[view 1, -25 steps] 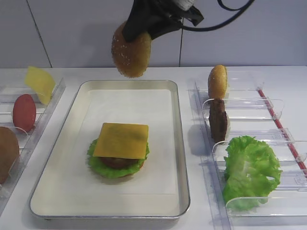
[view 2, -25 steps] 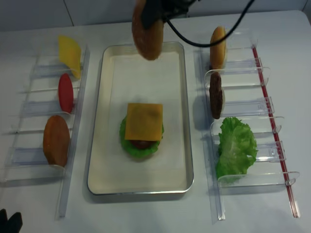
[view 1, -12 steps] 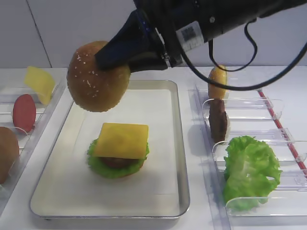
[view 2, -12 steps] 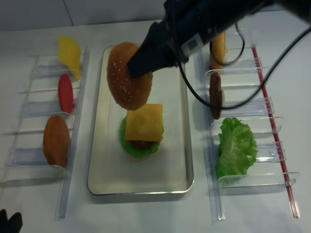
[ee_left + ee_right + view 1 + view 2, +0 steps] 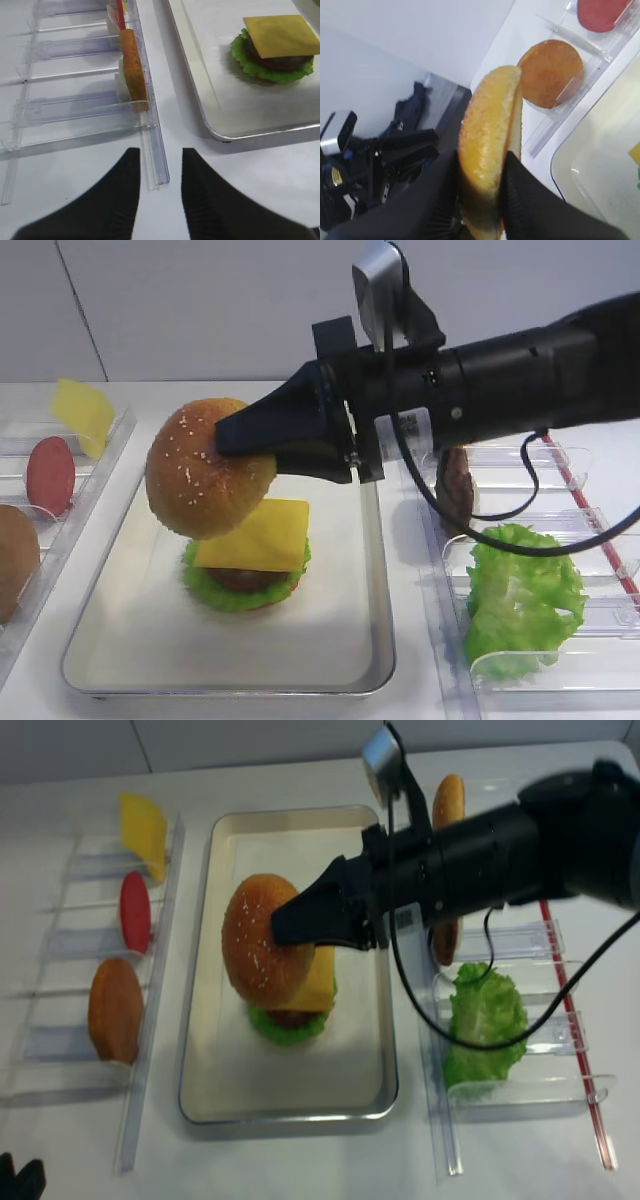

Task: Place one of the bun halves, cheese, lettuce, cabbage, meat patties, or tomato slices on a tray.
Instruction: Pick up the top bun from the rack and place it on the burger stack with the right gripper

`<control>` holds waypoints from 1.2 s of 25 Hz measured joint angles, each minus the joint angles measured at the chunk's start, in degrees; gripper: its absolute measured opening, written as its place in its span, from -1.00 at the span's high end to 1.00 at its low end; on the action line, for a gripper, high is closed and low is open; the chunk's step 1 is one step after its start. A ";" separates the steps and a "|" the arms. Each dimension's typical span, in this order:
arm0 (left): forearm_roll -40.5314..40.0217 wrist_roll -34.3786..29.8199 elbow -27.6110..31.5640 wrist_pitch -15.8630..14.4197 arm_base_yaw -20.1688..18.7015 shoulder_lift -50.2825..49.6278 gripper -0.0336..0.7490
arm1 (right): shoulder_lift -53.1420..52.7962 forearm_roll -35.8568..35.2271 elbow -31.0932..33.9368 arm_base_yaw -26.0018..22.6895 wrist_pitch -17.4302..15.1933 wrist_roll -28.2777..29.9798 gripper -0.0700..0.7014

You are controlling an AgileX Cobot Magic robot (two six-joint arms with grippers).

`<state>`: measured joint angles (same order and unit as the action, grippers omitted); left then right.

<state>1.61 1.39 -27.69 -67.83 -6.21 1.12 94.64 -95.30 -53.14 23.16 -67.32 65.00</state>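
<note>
The sesame bun top (image 5: 205, 480) hangs tilted well above and left of the stack on the cream tray (image 5: 379, 550). My right gripper (image 5: 245, 435) is shut on the bun's rim. The right wrist view shows the bun (image 5: 487, 130) edge-on, clamped between both fingers. The stack is a cheese slice (image 5: 268, 535) over a meat patty (image 5: 235, 578) on lettuce (image 5: 215, 592). From overhead the bun (image 5: 258, 955) covers the stack's left part. My left gripper (image 5: 159, 155) hovers over the table near the tray's corner (image 5: 194, 80), fingers slightly apart, nothing between them.
Clear bins on the left hold a cheese slice (image 5: 82, 412), a tomato slice (image 5: 50, 475) and a plain bun half (image 5: 15, 560). Bins on the right hold a bun half (image 5: 447, 800), a patty (image 5: 455, 485) and a lettuce leaf (image 5: 520, 595).
My right gripper has carried the bun top from high over the tray's far end toward the front at nearly the same height, still well above the cheese-topped stack. The left gripper has not moved.
</note>
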 joint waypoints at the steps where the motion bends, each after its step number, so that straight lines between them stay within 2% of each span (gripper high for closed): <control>1: 0.00 0.00 0.00 0.00 0.00 0.00 0.35 | 0.00 -1.17 1.23 0.00 0.26 0.45 0.27; 7: 0.00 0.00 0.00 0.00 0.00 0.00 0.35 | -0.12 -2.92 3.16 0.00 1.50 -0.42 0.28; 12: 0.00 0.00 0.00 0.00 0.00 0.00 0.35 | -0.15 -3.19 3.16 0.00 8.70 -3.68 0.28; 18: 0.00 0.00 0.00 0.00 0.00 0.00 0.35 | -0.15 -3.58 3.16 0.00 13.00 -7.95 0.28; 24: 0.00 0.00 0.00 0.00 0.00 0.00 0.35 | 1.58 -3.90 3.16 0.00 12.95 -10.87 0.28; 30: 0.00 0.00 0.00 0.00 0.00 0.00 0.35 | 5.83 -3.90 2.42 0.00 9.29 -11.32 0.28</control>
<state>1.61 1.39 -27.69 -67.83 -6.21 1.12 100.47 -99.20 -50.72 23.16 -58.03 53.68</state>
